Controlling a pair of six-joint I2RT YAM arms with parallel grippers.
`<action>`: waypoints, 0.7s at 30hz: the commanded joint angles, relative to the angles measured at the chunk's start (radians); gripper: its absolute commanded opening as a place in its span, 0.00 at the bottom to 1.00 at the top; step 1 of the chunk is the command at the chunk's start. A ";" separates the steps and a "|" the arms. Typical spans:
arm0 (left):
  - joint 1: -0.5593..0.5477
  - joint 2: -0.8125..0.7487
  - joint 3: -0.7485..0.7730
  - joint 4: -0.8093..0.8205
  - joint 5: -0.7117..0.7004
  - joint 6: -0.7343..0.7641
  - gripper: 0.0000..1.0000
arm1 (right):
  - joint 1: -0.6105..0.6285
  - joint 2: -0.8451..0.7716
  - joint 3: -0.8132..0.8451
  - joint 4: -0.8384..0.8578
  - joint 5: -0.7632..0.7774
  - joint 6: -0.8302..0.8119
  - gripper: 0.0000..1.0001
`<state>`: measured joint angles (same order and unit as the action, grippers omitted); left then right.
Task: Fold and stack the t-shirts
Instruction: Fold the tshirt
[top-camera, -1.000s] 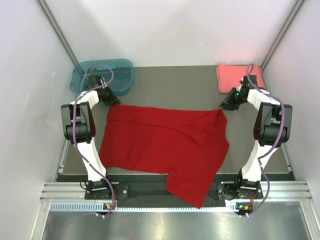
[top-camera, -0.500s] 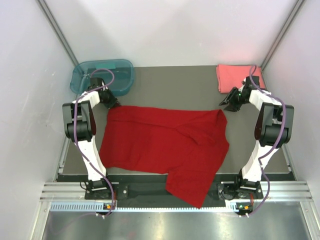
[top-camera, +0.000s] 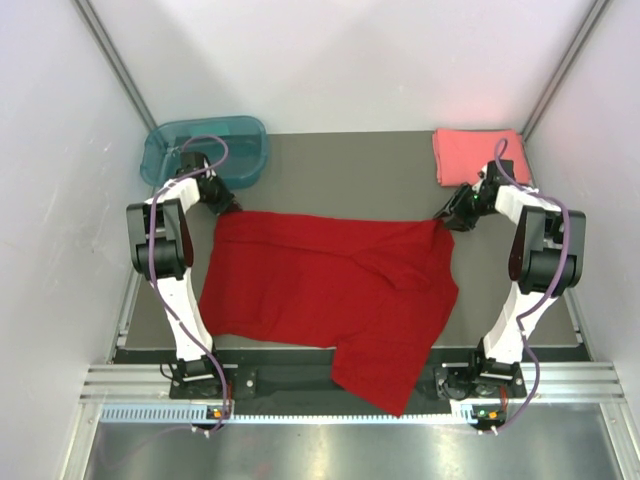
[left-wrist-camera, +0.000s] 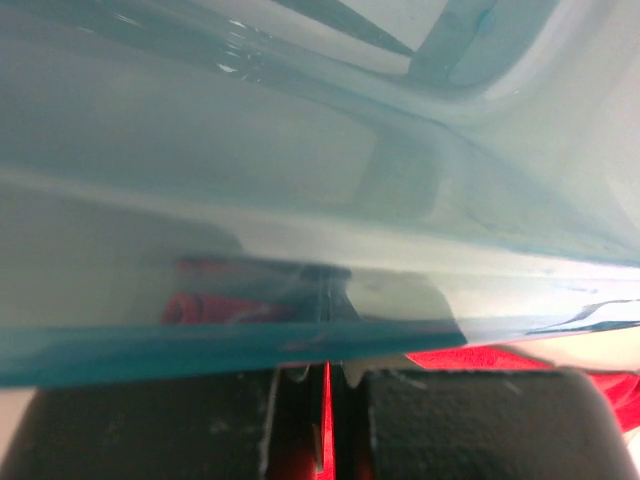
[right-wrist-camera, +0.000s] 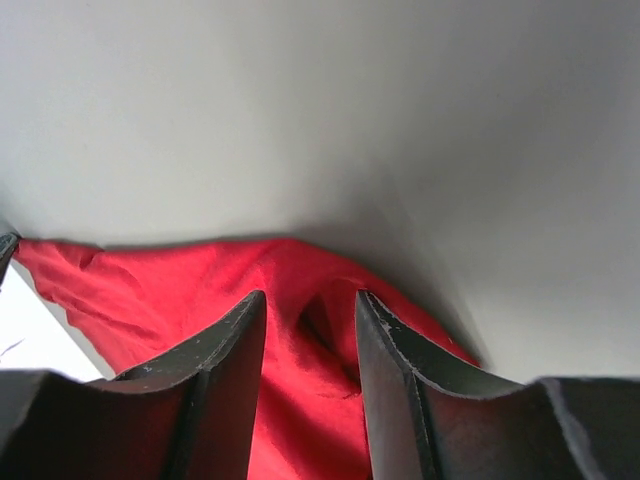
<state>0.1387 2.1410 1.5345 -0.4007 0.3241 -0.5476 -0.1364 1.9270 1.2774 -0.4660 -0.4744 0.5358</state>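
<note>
The deep red t-shirt (top-camera: 320, 290) lies spread on the grey mat, its lower right part hanging over the near edge. The coral-pink t-shirt (top-camera: 470, 153) sits as a folded rectangle at the far right. My left gripper (top-camera: 226, 205) is at the red shirt's far left corner, against the teal tub. In the left wrist view the left gripper (left-wrist-camera: 328, 400) is shut, with a thin strip of red cloth (left-wrist-camera: 470, 358) between the jaws. My right gripper (top-camera: 444, 214) is at the far right corner. In the right wrist view the right gripper (right-wrist-camera: 310, 305) is open and straddles a raised fold of red cloth (right-wrist-camera: 150, 280).
A teal translucent tub (top-camera: 205, 150) stands at the far left and fills most of the left wrist view (left-wrist-camera: 300, 150). White walls close in both sides and the back. The mat's (top-camera: 350, 170) metal rail runs along the near edge.
My right gripper has barely moved at the red shirt's far right corner. The left gripper has barely shifted. The shirt lies the same.
</note>
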 joint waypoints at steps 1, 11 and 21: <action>0.002 0.046 0.022 -0.067 -0.033 0.034 0.00 | 0.006 -0.003 0.022 0.058 -0.004 0.003 0.41; 0.007 0.092 0.070 -0.135 -0.053 0.049 0.00 | -0.017 0.067 0.092 0.027 0.039 -0.003 0.10; 0.012 0.108 0.069 -0.156 -0.066 0.061 0.00 | -0.037 0.082 0.096 -0.022 0.131 -0.057 0.04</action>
<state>0.1394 2.1838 1.6150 -0.4889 0.3290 -0.5285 -0.1631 1.9934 1.3251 -0.4786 -0.4000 0.5125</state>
